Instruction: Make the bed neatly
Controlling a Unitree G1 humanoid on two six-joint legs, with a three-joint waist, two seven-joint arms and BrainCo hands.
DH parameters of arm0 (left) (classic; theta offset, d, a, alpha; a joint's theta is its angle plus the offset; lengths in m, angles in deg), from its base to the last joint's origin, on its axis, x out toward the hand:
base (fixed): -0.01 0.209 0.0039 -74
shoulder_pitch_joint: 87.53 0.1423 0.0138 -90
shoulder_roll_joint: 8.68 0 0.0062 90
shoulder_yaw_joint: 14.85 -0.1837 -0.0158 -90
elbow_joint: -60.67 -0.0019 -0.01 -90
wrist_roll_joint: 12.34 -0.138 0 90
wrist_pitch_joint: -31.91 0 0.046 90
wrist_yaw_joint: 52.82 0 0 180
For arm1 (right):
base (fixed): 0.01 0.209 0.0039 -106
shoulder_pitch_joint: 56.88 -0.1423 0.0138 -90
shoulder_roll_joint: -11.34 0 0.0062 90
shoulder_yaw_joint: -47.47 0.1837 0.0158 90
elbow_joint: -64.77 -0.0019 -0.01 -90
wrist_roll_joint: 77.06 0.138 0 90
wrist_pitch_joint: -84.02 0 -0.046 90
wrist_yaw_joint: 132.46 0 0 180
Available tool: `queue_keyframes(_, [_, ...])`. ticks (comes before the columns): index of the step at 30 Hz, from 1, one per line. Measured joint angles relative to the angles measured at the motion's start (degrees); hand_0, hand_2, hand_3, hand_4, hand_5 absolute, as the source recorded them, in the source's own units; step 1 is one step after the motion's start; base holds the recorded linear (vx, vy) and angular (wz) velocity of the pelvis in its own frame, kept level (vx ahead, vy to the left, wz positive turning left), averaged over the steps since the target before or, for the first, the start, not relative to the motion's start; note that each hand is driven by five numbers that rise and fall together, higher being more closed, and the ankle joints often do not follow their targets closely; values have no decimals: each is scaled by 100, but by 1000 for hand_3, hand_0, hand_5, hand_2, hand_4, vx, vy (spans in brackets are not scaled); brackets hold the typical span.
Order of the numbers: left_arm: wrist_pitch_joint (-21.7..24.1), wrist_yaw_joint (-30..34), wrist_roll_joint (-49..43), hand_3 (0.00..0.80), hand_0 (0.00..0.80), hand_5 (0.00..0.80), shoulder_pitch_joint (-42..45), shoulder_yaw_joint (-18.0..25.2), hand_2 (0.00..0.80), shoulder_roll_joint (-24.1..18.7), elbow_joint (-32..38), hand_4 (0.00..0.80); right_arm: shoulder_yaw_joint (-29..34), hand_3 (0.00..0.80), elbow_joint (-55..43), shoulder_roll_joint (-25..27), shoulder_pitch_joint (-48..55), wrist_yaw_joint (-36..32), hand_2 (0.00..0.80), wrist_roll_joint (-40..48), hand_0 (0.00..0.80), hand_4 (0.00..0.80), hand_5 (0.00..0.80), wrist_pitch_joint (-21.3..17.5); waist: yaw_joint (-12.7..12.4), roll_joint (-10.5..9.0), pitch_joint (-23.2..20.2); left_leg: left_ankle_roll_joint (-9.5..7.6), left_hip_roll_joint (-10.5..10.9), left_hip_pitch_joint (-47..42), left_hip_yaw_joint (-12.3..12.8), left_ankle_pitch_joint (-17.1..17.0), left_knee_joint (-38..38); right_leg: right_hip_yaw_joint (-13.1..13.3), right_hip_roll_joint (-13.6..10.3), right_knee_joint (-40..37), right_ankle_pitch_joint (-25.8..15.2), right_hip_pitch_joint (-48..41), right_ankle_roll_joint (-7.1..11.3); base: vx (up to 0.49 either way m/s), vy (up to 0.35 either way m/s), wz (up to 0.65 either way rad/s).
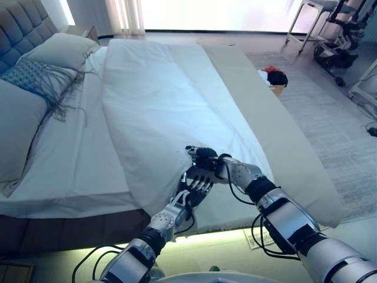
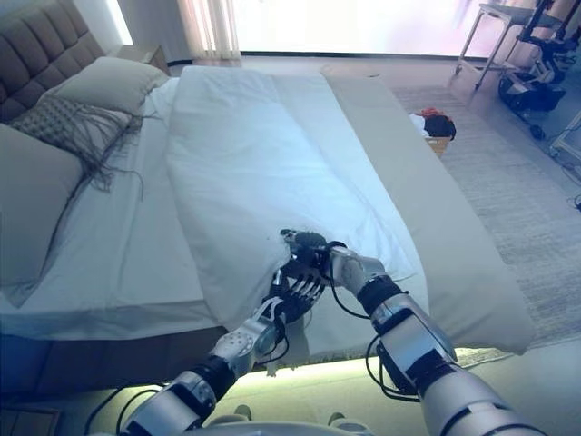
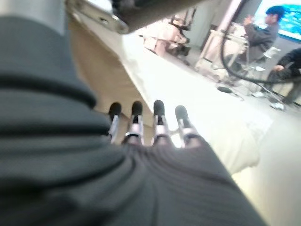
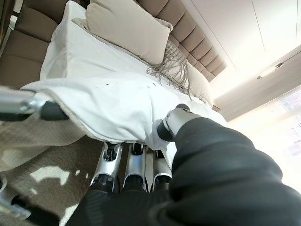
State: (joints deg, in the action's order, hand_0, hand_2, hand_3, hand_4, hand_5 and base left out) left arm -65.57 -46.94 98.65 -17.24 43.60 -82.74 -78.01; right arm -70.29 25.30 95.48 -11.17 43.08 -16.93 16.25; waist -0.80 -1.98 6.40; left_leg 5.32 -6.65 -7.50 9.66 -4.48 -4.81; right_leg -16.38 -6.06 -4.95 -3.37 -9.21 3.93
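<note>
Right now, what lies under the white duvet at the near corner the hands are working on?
Under the white duvet a beige bedspread shows, and toward the pillows a white sheet. The right hand pinches the duvet edge; beneath its middle is hidden.

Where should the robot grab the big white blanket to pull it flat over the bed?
Probably at the near corner of the white duvet, where it lies bunched on the tan sheet and the right hand already has its fingers under the edge with the thumb on top. Coming from the near long side suits it, since the edge lifts there. The left hand sits just below, fingers straight.
</note>
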Motion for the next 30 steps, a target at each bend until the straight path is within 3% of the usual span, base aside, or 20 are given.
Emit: queue_keyframes(30, [-477, 155, -221, 0, 0, 0, 0, -103, 0, -126, 0, 0, 5, 800, 23, 197, 0, 0, 800, -52, 800, 800, 800, 1, -9, 2, -3, 0, 0, 11, -78, 0, 0, -79, 0, 0, 13, -38, -1, -2, 2, 1])
